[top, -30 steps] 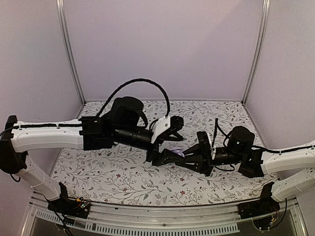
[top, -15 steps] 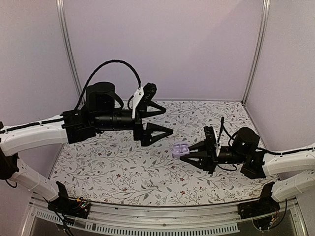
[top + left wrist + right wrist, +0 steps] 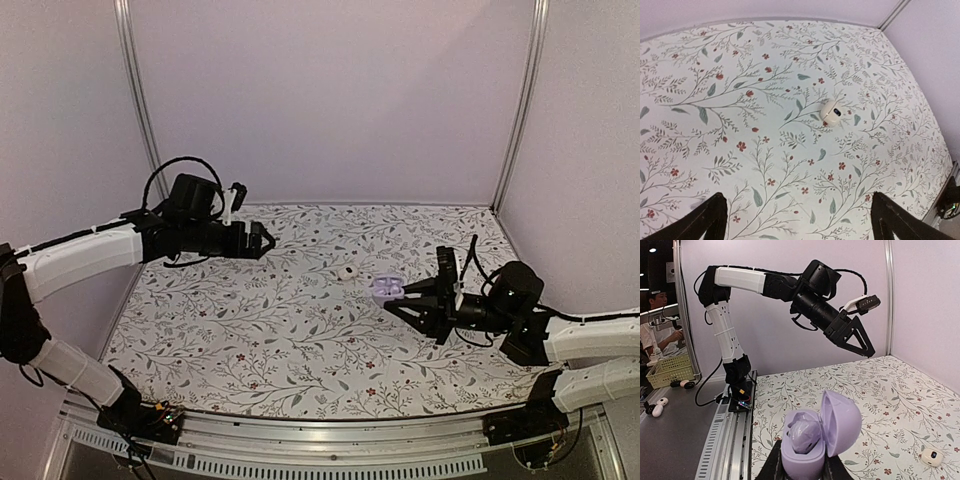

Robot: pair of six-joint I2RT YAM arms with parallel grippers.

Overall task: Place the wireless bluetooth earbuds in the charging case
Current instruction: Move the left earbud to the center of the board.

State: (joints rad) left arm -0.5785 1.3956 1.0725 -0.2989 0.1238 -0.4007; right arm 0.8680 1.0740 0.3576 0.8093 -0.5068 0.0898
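Purple case (image 3: 805, 442): lid open, clamped upright in the right gripper (image 3: 400, 298).
Earbuds: none seen loose. A rounded lilac form sits in the case's well, possibly seated buds; cannot tell.
White case (image 3: 830, 112): lying on the table (image 3: 250, 330), apart.
Left gripper (image 3: 797, 210): spread wide, empty.
Judged nearly done.

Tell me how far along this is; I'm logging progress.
Done: the purple charging case is open, lid up. In hand: the right gripper grips its base. Remaining: a small white rounded object lies loose on the table, with the open left gripper apart from it. Whether anything is seated inside the case, I cannot tell.
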